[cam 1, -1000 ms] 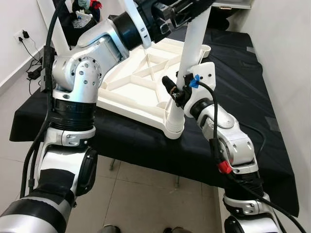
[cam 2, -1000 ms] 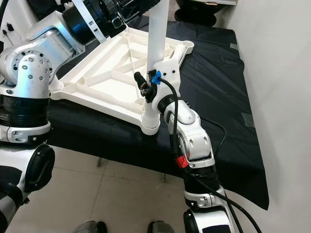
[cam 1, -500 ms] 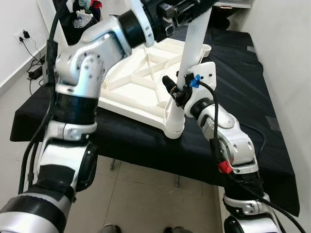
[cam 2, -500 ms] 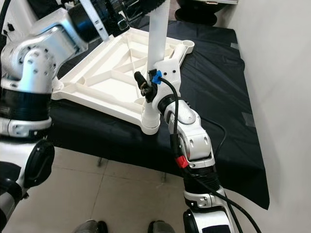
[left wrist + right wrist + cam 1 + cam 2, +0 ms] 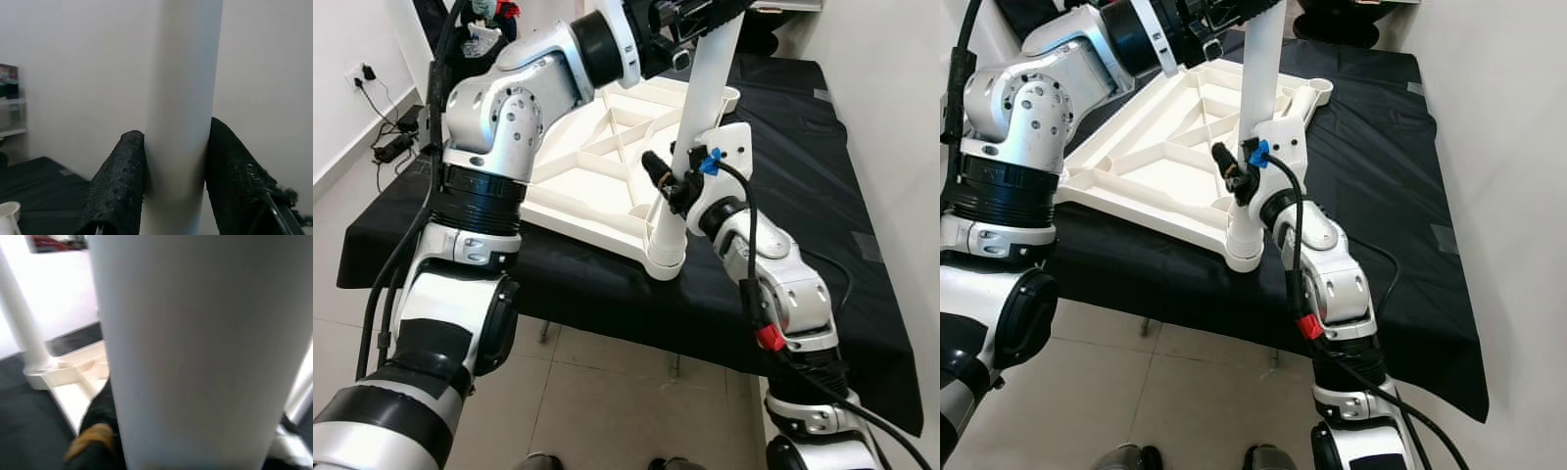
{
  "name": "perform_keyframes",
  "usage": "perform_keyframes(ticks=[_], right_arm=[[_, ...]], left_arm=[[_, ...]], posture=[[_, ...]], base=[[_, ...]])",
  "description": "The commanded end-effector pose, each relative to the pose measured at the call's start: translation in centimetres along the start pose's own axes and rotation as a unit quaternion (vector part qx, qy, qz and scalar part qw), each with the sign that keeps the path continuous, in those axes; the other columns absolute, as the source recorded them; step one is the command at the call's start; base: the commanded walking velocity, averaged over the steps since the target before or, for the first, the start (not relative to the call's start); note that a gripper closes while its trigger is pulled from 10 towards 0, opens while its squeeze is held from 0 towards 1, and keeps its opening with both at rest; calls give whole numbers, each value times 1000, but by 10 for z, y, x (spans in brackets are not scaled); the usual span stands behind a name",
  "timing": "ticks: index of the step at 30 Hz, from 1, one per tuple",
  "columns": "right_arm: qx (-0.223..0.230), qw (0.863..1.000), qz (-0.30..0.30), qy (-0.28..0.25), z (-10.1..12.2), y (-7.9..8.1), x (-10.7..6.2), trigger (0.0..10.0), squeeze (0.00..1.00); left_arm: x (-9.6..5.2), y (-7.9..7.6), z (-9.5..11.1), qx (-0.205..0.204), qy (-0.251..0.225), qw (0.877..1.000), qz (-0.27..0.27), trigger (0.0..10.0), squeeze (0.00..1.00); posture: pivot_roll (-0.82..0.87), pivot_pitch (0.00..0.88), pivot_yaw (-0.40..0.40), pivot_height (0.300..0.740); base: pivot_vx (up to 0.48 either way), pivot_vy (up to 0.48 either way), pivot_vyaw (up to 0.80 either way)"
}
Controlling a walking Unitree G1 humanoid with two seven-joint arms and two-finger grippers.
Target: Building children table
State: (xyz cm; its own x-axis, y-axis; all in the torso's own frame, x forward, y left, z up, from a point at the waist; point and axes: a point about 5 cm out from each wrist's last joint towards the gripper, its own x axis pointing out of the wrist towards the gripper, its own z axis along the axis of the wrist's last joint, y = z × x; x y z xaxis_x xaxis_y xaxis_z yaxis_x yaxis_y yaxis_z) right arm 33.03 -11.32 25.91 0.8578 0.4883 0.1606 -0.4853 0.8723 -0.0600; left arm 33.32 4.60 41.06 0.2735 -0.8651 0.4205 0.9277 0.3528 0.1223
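Observation:
A white tabletop (image 5: 597, 186) lies upside down on the black-covered table (image 5: 822, 196). A white table leg (image 5: 700, 98) stands upright in its near corner socket (image 5: 664, 262). My left gripper (image 5: 705, 12) is shut on the leg high up; in the left wrist view its black fingers (image 5: 117, 186) press both sides of the tube (image 5: 181, 98). My right gripper (image 5: 677, 186) is shut on the same leg lower down, just above the socket. The leg (image 5: 195, 347) looms close in the right wrist view, where another leg (image 5: 22, 333) stands in a far corner.
An open corner socket (image 5: 727, 98) sits at the tabletop's far right. A white wall runs close along the table's right side. Wall outlets with cables (image 5: 362, 73) are at the left by the tiled floor. Shoe tips (image 5: 538, 460) show at the bottom edge.
My left arm's elbow and shoulder have swung over to the right and closer to the tabletop. The leg stays upright in its socket, and the right arm is moving.

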Motion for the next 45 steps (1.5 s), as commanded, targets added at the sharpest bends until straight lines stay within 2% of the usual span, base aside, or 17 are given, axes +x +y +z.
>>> perform_keyframes(ticks=[1,2,5,9,11,12,13,14,15,17,24,25,26,28,29,33,45], right_arm=[[14,997,61,-40,17,1,1,10000,1000],[15,993,110,-47,24,-7,-3,10000,1000],[12,991,120,-49,27,-10,-4,10000,1000],[-4,979,198,-41,32,-15,-11,10000,1000],[-7,953,303,-24,33,-17,-18,10000,1000],[-7,953,303,-24,33,-17,-18,10000,1000],[8,934,357,-19,30,-15,-22,10000,369],[8,934,357,-19,30,-15,-22,10000,369],[8,924,381,-17,29,-16,-24,10000,0],[10,902,431,3,24,-17,-25,10000,0],[18,890,455,2,22,-19,-10,10000,0],[18,889,458,-8,22,-16,-7,8549,0],[22,893,448,-20,22,-15,-1,784,0],[25,897,441,-27,22,-14,3,784,0],[26,893,449,-36,23,-12,4,0,0],[23,875,482,-42,21,-12,-2,0,0],[-47,871,489,-14,17,-22,-8,0,0]], left_arm=[[3,-4,-7,-3,24,1000,-19,0,0],[2,-7,-6,2,23,999,-29,0,0],[2,-7,-5,3,23,999,-32,0,0],[1,-10,-5,7,24,999,-41,0,0],[0,-15,-7,10,26,998,-54,0,0],[0,-15,-7,10,26,998,-54,0,0],[0,-17,-8,11,27,998,-59,0,0],[0,-17,-8,11,27,998,-59,0,0],[0,-17,-8,11,27,998,-61,0,0],[1,-18,-9,10,27,997,-65,0,0],[1,-21,-6,12,26,997,-66,0,0],[1,-21,-6,12,25,997,-65,0,0],[1,-22,-5,12,24,998,-65,0,0],[0,-23,-4,12,23,998,-65,0,0],[0,-24,-3,12,23,998,-65,0,0],[-1,-27,-1,16,22,997,-69,0,0],[-2,-31,3,22,20,997,-74,0,0]], posture=[[-44,111,-12,740],[-43,111,-15,740],[-43,111,-15,740],[-39,115,-17,740],[-34,124,-17,740],[-34,124,-17,740],[-32,130,-16,740],[-32,130,-16,740],[-29,132,-16,740],[-23,144,-16,740],[-7,159,-21,740],[-4,167,-21,740],[0,173,-21,740],[0,173,-21,740],[6,183,-23,740],[14,195,-26,740],[8,215,-25,740]], base=[[0,0,0],[0,0,0],[0,0,0],[0,0,0],[0,0,0],[0,0,0],[0,0,0],[0,0,0],[0,0,0],[0,0,0],[0,0,0],[0,0,0],[0,0,0],[0,0,0],[0,0,0],[0,0,0],[0,0,0]])
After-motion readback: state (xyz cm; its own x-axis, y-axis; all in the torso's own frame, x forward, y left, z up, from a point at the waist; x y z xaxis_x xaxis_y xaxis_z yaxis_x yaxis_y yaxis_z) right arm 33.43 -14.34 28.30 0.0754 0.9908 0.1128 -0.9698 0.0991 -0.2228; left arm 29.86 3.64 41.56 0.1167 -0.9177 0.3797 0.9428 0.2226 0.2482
